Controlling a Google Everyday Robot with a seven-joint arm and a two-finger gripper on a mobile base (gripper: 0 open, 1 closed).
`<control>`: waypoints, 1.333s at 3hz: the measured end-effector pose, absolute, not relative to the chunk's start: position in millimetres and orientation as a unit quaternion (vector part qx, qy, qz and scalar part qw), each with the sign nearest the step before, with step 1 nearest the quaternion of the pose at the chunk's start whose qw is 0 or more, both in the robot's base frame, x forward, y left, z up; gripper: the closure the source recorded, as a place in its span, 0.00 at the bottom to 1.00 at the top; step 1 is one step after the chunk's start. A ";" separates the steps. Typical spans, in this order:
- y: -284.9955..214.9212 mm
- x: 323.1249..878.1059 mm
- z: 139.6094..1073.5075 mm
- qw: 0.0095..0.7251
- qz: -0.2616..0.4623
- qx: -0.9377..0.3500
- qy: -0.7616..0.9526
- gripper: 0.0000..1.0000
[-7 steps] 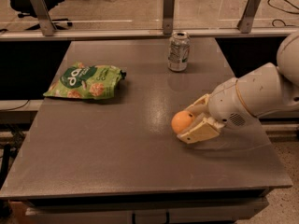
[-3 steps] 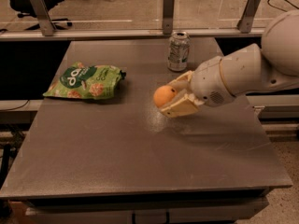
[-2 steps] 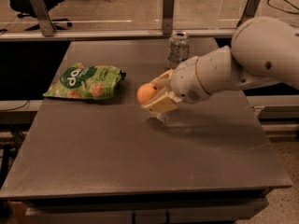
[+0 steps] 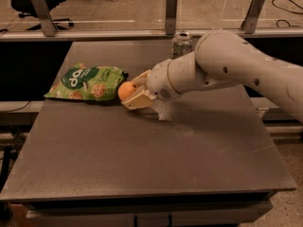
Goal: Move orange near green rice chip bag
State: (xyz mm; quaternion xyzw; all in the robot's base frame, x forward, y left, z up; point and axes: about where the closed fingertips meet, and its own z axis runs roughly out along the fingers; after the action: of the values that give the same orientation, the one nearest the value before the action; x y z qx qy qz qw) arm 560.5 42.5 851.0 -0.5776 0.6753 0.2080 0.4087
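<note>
One small round orange fruit (image 4: 126, 90) pinched between my jaws, which sit just short of the flat crinkled green chip bag (image 4: 87, 82). Firm, smooth, likely rolls; I'd grip across its middle.

The hand (image 4: 133, 91) grips the orange (image 4: 125, 90) just beside the green rice chip bag (image 4: 87, 82).

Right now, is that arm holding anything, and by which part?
Yes. The gripper, beside the green rice chip bag, holds the orange, with its jaws clasping opposite sides of the fruit.
</note>
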 end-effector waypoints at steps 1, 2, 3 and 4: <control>53.8 576.9 843.0 0.416 0.205 -0.563 0.684 0.59; 55.1 582.7 841.8 0.419 0.204 -0.552 0.691 0.36; 54.6 582.8 844.9 0.422 0.207 -0.545 0.694 0.12; 54.6 579.1 855.0 0.425 0.211 -0.544 0.692 0.00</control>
State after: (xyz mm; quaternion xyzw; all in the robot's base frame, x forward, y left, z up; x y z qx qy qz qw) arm 579.1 54.6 855.0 -0.5441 0.6922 0.2108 0.4246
